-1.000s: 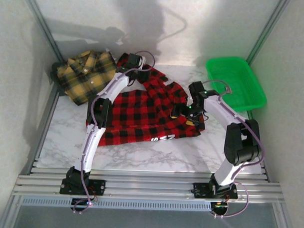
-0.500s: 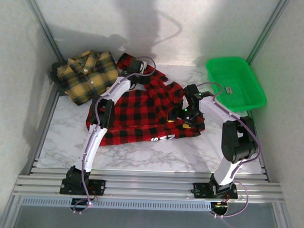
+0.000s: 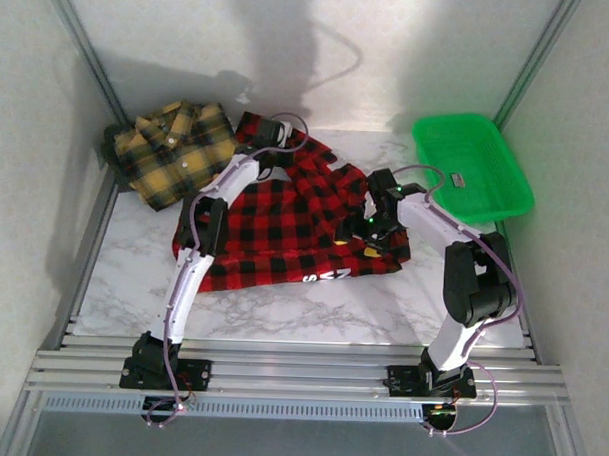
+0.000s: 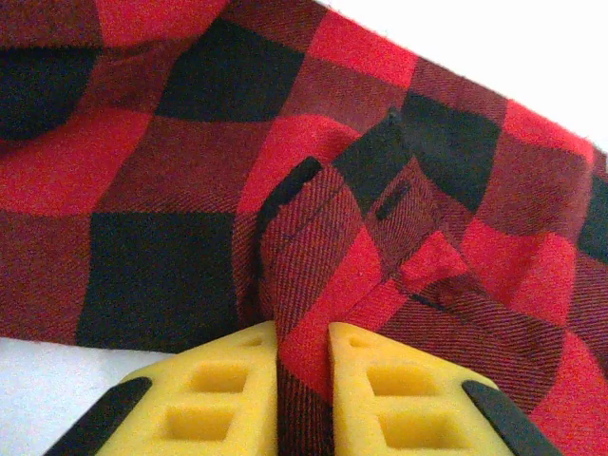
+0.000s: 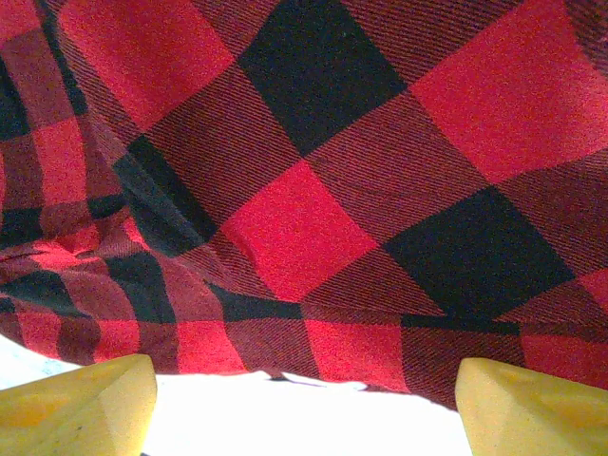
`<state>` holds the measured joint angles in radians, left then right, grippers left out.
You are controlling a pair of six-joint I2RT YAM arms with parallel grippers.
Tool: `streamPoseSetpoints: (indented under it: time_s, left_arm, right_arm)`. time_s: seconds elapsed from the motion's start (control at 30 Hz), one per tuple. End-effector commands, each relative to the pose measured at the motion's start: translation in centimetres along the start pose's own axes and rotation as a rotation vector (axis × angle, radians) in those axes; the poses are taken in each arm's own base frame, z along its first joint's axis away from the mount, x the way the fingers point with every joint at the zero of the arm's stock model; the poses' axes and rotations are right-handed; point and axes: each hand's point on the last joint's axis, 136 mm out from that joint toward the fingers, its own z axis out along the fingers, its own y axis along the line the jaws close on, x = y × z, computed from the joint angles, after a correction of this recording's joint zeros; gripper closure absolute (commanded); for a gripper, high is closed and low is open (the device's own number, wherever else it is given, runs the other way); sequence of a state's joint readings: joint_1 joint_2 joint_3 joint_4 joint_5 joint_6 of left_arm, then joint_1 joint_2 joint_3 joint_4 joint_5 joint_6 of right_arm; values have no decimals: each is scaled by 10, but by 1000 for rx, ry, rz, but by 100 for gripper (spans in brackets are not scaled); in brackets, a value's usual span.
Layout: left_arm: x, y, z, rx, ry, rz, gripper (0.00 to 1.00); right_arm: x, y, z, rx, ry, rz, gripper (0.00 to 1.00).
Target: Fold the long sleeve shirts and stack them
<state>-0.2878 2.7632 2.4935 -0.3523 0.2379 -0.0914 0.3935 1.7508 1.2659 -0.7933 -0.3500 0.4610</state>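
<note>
Red-and-black check shirt (image 3: 284, 232) lies spread and rumpled across the middle of the marble tabletop (image 3: 312, 313). The yellow-and-black check shirt (image 3: 172, 153) sits folded in the upper left of the overhead frame, just beside the red one. A green tray (image 3: 487, 154) stands in the upper right.

The left gripper (image 3: 277, 159) is at the upper edge of the red shirt. In its wrist view the left gripper (image 4: 304, 347) has its yellow pads (image 4: 223, 380) pinched together on a raised fold of the red cloth.

The right gripper (image 3: 360, 225) is over the right part of the same shirt. Its wrist view shows its fingers (image 5: 81, 404) wide apart at the lower corners, with nothing between them. Whether they touch the cloth I cannot tell.
</note>
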Motion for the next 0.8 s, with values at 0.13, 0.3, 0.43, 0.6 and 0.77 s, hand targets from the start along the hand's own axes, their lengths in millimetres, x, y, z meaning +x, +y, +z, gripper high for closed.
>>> streamPoseSetpoints:
  time_s: [0.13, 0.3, 0.43, 0.6, 0.77]
  left_arm:
    - [-83, -24, -59, 79, -188, -17, 81]
    - [-80, -23, -64, 64, -160, -14, 82]
    - [-87, -44, -83, 79, -173, 41, 83]
    - [-100, -70, -113, 124, -224, 95, 83]
    - [-103, -71, -125, 113, -215, 107, 83]
  right_arm:
    - [5, -2, 22, -3, 46, 21, 18]
    - [6, -6, 26, 10, 53, 21, 19]
    - [5, -10, 27, 32, 49, 27, 19]
    - [-2, -7, 21, 29, 22, 21, 17]
    - [-8, -6, 19, 39, 14, 23, 17]
